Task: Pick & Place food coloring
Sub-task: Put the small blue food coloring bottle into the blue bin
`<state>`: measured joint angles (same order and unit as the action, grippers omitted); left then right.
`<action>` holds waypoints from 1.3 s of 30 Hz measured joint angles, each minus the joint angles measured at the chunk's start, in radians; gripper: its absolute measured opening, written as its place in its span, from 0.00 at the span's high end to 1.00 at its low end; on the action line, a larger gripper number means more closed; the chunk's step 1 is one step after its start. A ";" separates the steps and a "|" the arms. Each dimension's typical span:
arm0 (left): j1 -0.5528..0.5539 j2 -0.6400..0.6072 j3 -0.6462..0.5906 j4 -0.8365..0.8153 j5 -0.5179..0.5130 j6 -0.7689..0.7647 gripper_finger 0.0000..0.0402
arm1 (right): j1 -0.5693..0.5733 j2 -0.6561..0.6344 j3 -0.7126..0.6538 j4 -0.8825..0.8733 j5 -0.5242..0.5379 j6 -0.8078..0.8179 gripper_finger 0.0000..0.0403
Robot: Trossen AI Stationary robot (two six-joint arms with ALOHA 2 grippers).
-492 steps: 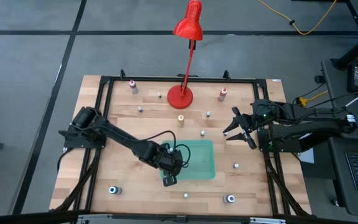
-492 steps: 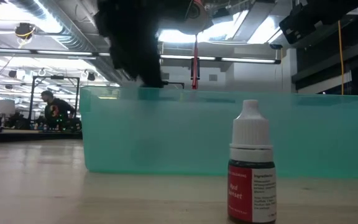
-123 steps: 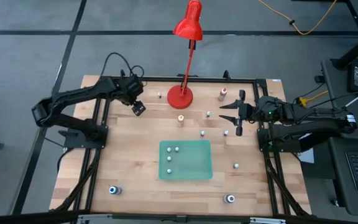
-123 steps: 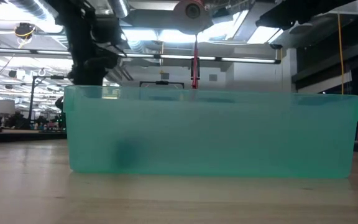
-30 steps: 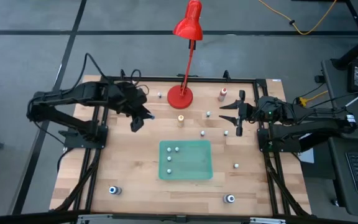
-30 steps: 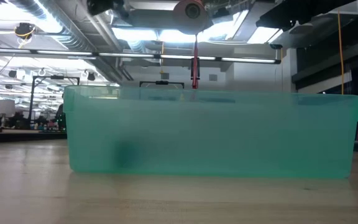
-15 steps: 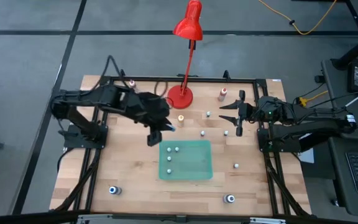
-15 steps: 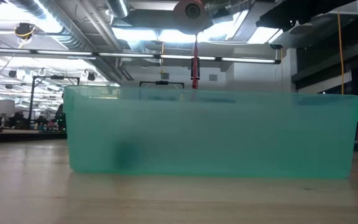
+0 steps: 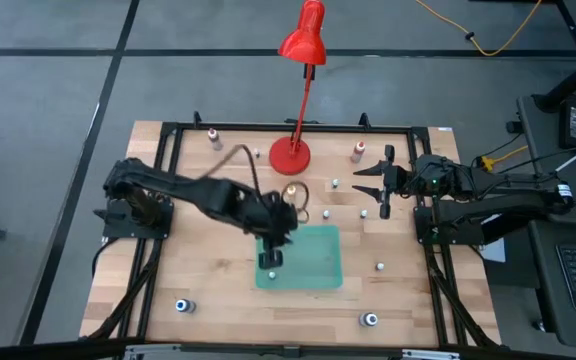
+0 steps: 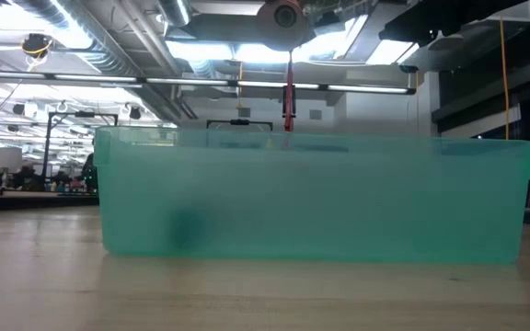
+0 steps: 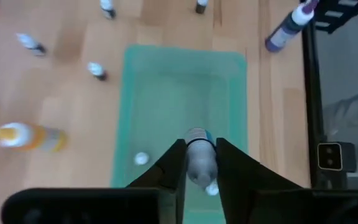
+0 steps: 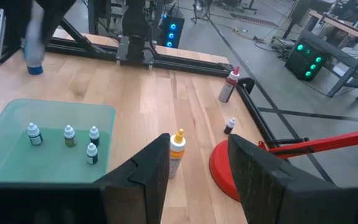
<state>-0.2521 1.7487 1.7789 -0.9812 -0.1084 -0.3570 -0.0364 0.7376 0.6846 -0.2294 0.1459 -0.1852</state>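
My left gripper (image 9: 271, 257) hangs over the left half of the green tray (image 9: 313, 275) and is shut on a small food coloring bottle (image 11: 197, 155), pale with a blue end. That bottle also shows in the right wrist view (image 12: 33, 48). Several small bottles (image 12: 70, 137) stand upright on the tray's floor. More food coloring bottles stand scattered on the wooden table, among them an orange one (image 9: 291, 190) and a red-topped one (image 9: 358, 151). My right gripper (image 9: 378, 190) waits open at the table's right side, holding nothing. My left gripper pinches the bottle's sides (image 11: 197, 168) between its two fingers. The fingers (image 11: 171, 163) slant downward from the table's left. The bottle is lifted clear above the tray, its blue end (image 11: 196, 133) pointing away from the fingers and downward.
A red desk lamp stands on its round base (image 9: 290, 153) at the table's far middle. Blue-topped bottles (image 9: 181, 305) (image 9: 370, 320) stand near the front edge, and a pink-topped one (image 9: 213, 137) stands at the far left. A black frame (image 9: 168, 180) rims the table. The tray's wall (image 10: 311, 198) fills the low view.
My left gripper has swung from the table's far left toward the right and near edges, sinking a little, and has rolled slightly. It has carried the bottle clear of the table, past the orange bottle, to above the tray's left half.
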 joint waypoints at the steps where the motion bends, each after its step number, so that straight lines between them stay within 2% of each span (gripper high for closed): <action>1: -0.010 0.010 -0.026 0.036 0.004 -0.005 0.85 | 0.000 0.000 0.000 0.000 0.000 -0.001 0.60; 8: -0.047 0.059 -0.211 0.258 0.020 -0.083 0.85 | 0.000 0.000 0.000 0.000 0.000 -0.002 0.60; 12: -0.053 0.095 -0.263 0.301 0.014 -0.125 0.85 | 0.000 0.000 0.000 0.000 0.001 -0.002 0.60; 30: -0.069 0.207 -0.289 0.319 0.029 -0.100 0.85 | 0.000 0.000 0.000 -0.011 0.002 -0.003 0.60; 39: -0.035 0.258 -0.289 0.319 0.021 -0.086 0.85 | 0.000 0.000 0.000 -0.039 0.001 -0.003 0.60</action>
<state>-0.2869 2.0063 1.4897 -0.6624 -0.0871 -0.4430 -0.0364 0.7372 0.6846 -0.2680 0.1471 -0.1879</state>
